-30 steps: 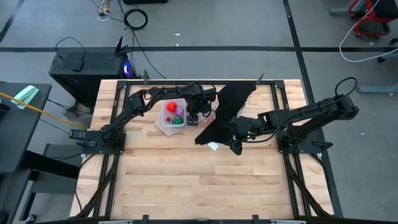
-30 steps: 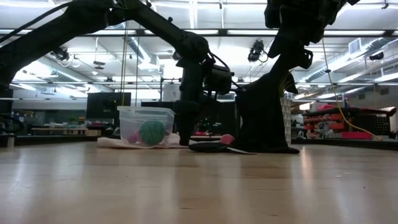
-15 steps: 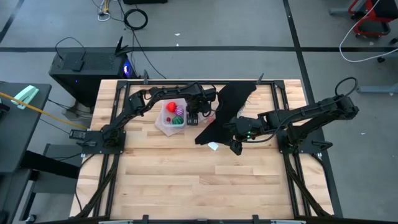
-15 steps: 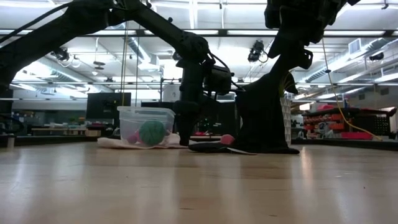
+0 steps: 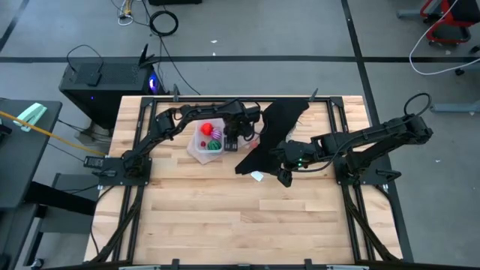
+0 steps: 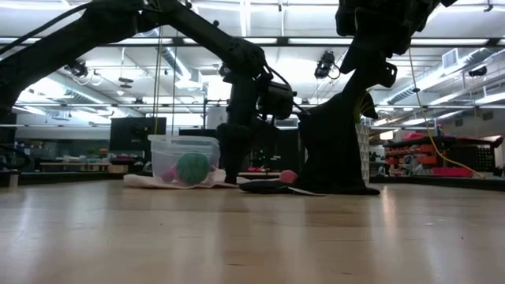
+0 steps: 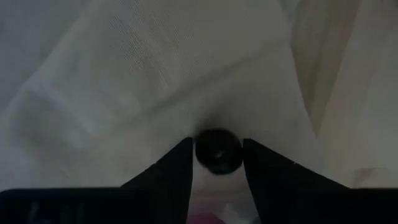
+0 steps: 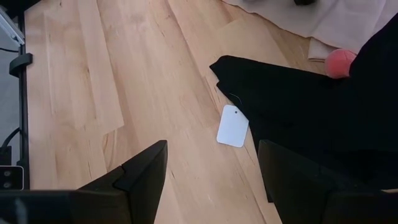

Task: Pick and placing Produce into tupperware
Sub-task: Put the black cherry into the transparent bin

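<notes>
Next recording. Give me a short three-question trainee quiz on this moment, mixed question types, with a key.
1. True or false: the right gripper is shut on the black cloth.
2. What sits between the left gripper's fingers? A) a small dark round piece B) the white tag C) nothing
3. Fill in: in the low view, the green striped ball lies inside the ____.

Key:
1. False; its fingers stand open above the wooden table.
2. A
3. tupperware

The black cloth (image 8: 323,106) hides part of a pink piece (image 8: 339,63); the frame edge crops the cloth
</notes>
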